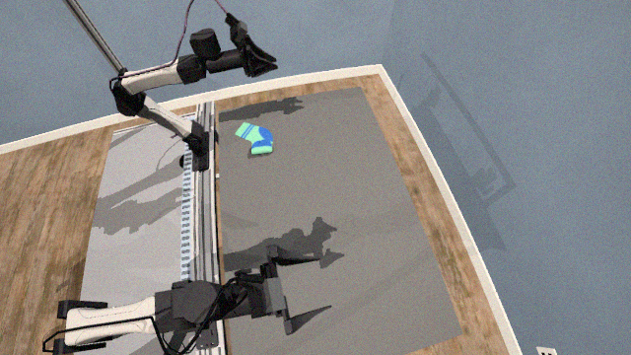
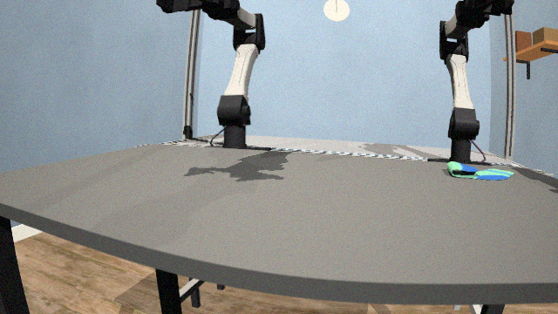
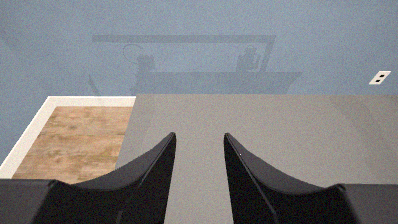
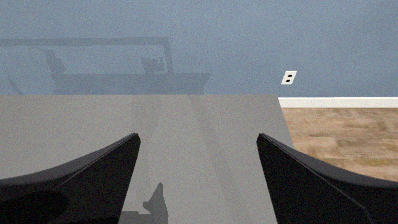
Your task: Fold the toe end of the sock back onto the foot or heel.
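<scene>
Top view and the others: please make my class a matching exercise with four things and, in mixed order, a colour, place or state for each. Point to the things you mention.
1. sock point(image 1: 264, 134) point(image 2: 494, 175)
2. left claw point(image 1: 276, 64) point(image 3: 200, 134)
3. right claw point(image 1: 325, 282) point(image 4: 198, 135)
4. outlet point(image 1: 546, 351) point(image 3: 380, 78) point(image 4: 289, 78)

A. fingers wide apart
B. on the wall
C. green and blue
D. partly open

Pairs: 1-C, 2-D, 3-A, 4-B

Steep overhead and low tabletop-level views, both spanning the same grey table point(image 1: 335, 182) point(image 2: 279, 227).
</scene>
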